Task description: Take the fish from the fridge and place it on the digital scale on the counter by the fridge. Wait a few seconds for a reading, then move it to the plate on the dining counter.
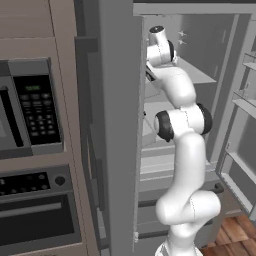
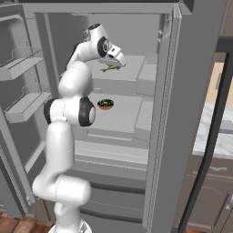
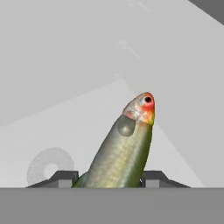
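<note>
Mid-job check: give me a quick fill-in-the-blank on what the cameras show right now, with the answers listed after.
1. The arm reaches into the open fridge, whose doors are ____.
2. In the hand view, the fish lies between the two ____ of the gripper.
3. On the shelf below the fish sits a ring-shaped ____.
4. The end of the fish pointing away from the hand is its ____.

Missing words: open; fingers; doughnut; head

Wood-panelled cabinet wall seen at left; black microwave set above black oven; reddish wood plank floor seen below.
</note>
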Motion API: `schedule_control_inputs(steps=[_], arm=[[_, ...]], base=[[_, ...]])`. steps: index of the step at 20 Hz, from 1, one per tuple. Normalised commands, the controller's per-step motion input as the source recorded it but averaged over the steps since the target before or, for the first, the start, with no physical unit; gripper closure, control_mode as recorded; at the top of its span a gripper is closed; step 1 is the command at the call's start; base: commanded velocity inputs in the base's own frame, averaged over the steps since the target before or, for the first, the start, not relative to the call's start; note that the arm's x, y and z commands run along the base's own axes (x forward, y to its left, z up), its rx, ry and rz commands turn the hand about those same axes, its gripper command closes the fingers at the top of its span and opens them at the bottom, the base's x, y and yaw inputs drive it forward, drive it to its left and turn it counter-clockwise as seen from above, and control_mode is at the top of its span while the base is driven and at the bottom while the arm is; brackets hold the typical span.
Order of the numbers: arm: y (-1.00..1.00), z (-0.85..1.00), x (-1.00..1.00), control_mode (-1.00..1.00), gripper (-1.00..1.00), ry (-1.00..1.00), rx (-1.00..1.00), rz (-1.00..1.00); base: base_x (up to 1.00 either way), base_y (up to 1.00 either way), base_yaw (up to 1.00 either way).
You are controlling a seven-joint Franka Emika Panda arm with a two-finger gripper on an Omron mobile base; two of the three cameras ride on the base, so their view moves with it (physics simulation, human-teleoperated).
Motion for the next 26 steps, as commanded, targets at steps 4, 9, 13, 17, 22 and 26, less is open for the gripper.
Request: schedule_control_inputs(steps=[4,9,13,17,22,26], arm=[[0.00,0.00,-0.08,-1.00,1.00,0.02,0.00,0.00],[-0.12,0.00,-0.57,-1.00,1.00,-0.08,0.04,0.05],[-0.38,-0.45,-0.79,-1.00,1.00,-0.20,0.11,0.13],[-0.21,-0.74,-0.97,-1.00,1.00,-0.38,0.15,0.13],[-0.01,-0.07,-1.00,-1.00,1.00,-0.38,0.11,0.18],[0.00,0.48,-1.00,-1.00,1.00,-0.12,0.00,0.20]], base=[[0.00,0.00,0.00],[0.00,0.00,0.00],[0.00,0.00,0.00],[0.00,0.00,0.00],[0.00,0.00,0.00],[0.00,0.00,0.00]])
